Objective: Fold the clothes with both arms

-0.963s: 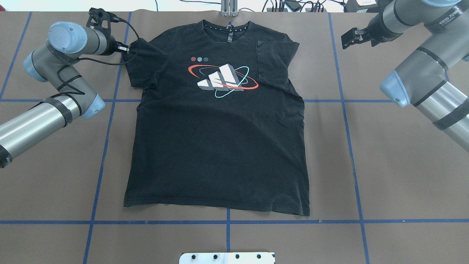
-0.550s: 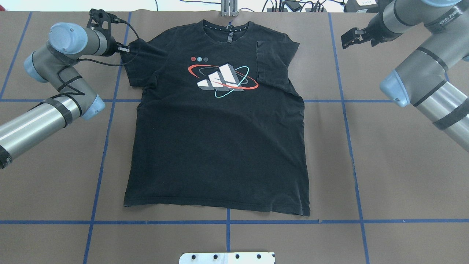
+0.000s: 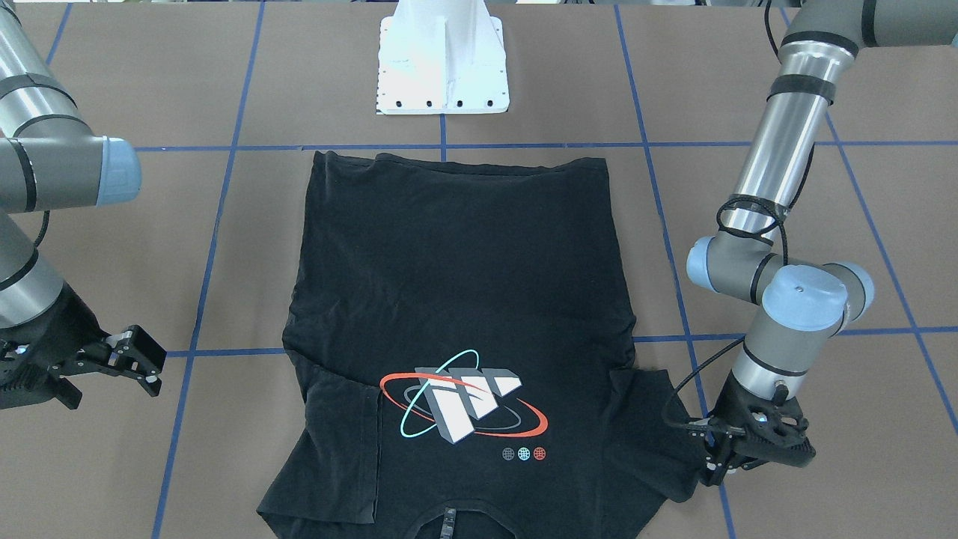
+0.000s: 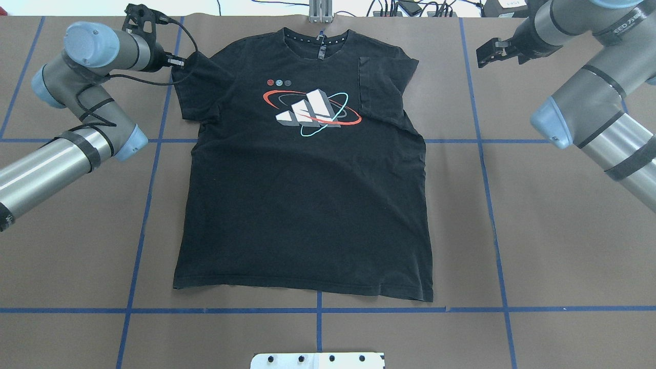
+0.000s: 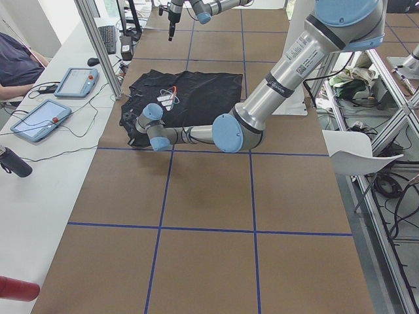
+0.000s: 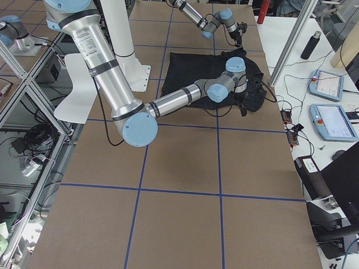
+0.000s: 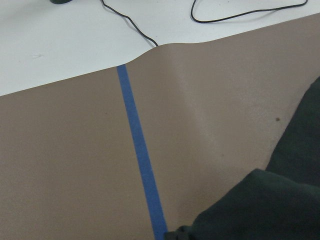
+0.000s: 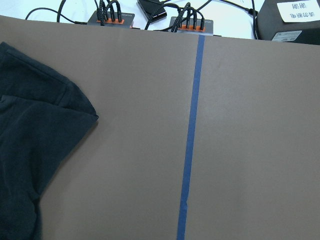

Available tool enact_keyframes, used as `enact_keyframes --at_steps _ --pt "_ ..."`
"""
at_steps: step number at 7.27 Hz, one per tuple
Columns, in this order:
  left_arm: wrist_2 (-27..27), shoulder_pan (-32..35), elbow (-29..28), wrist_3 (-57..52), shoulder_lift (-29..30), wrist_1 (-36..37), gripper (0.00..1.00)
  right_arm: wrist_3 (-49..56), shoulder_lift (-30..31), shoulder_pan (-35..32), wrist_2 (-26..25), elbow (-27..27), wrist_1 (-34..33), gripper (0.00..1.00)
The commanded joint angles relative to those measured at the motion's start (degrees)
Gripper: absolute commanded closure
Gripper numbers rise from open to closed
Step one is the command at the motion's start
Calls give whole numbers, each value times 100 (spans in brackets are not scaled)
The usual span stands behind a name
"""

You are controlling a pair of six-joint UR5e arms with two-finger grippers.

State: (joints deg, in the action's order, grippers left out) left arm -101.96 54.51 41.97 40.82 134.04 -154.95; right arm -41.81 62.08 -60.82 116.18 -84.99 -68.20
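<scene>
Three white slanted bars, ringed red and cyan, mark the T-shirt.

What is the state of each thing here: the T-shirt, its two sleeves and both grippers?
T-shirt: spread flat, print side up.
sleeve on robot's right: folded inward over the chest.
sleeve on robot's left: spread outward, outer edge pinched.
left gripper: shut on that sleeve's edge.
right gripper: open, empty, beside the shirt.

Blk tee: wht-grey bars, red/cyan rings, dots maybe red/blue/grey; brn table, blue grid.
</scene>
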Motion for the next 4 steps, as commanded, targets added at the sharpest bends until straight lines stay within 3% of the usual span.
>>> enact_keyframes --at_steps 1,2,4 --pt "-428 252 398 13 0 88 100 -29 -11 0 1 0 0 0" --pt "-639 340 678 13 0 393 100 -55 -11 0 1 0 0 0" --pt "-624 280 1757 440 0 1857 100 -73 -11 0 1 -18 0 0"
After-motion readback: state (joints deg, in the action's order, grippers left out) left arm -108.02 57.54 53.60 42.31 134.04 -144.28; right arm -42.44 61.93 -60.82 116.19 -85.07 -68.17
